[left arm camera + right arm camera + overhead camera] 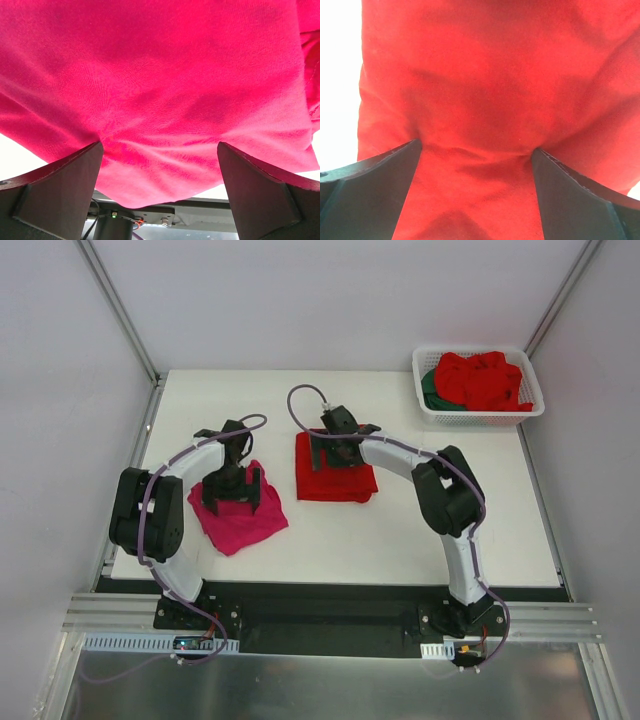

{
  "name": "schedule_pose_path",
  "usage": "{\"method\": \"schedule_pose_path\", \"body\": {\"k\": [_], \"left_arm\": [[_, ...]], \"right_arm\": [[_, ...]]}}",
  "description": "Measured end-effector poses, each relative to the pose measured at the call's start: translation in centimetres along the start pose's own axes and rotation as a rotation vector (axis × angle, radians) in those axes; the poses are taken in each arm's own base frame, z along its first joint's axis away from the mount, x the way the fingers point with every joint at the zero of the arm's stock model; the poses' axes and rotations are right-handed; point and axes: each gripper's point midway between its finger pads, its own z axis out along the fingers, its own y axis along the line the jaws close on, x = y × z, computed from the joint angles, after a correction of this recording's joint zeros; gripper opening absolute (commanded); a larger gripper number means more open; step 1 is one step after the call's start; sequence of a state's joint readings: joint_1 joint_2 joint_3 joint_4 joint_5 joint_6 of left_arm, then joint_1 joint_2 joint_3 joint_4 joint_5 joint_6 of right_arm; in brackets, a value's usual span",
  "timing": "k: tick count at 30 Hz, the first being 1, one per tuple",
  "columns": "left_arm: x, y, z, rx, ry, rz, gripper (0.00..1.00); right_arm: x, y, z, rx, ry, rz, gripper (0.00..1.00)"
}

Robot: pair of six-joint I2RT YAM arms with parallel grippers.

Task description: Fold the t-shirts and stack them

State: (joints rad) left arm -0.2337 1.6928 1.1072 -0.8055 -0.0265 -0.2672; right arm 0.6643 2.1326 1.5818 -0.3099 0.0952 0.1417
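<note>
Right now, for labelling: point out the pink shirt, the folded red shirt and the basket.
pink shirt (pixel 236 532), top view, near corner.
folded red shirt (pixel 335 485), top view, near half.
basket (pixel 480 417), top view, near wall.

White table (pixel 400 540), grey walls (pixel 330 300) (metal-framed) — evenly lit

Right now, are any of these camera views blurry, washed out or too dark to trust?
Top external: even light, sharp, faint shadows. Left wrist: magenta t-shirt fills the frame, weave crisp, fingers dark. Right wrist: red t-shirt oversaturated and soft, table blown out white.
</note>
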Motion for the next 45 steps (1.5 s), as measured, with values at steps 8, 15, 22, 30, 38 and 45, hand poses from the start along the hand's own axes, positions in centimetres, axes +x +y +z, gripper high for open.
{"method": "schedule_pose_path", "body": {"k": [8,15,22,30,38,45], "left_arm": [[-0.1,-0.2,-0.3,0.013,-0.009,-0.002,0.99],[-1.3,0.6,-6.0,0.02,-0.235,-0.053,0.99],[-0.8,3.0,-11.1,0.023,-0.418,-0.194,0.99],[4.4,5.6,-9.9,0.109,-0.456,-0.43,0.99],[6.5,3.8,-11.0,0.329,-0.555,-0.561,0.99],[6.8,2.0,-8.7,0.507,-0.495,-0.684,0.99]], "right_arm": [[0.3,-0.2,-0.3,0.018,-0.001,-0.007,0.96],[1.7,-0.4,-3.9,0.042,0.029,-0.044,0.96],[-1.9,3.7,-9.5,-0.079,-0.101,-0.13,0.96],[-5.9,10.9,-9.3,-0.389,-0.1,-0.148,0.96],[-1.0,14.5,-4.2,-0.658,0.164,-0.042,0.96],[-0.1,15.7,-5.9,-0.761,0.225,-0.025,0.96]]}}
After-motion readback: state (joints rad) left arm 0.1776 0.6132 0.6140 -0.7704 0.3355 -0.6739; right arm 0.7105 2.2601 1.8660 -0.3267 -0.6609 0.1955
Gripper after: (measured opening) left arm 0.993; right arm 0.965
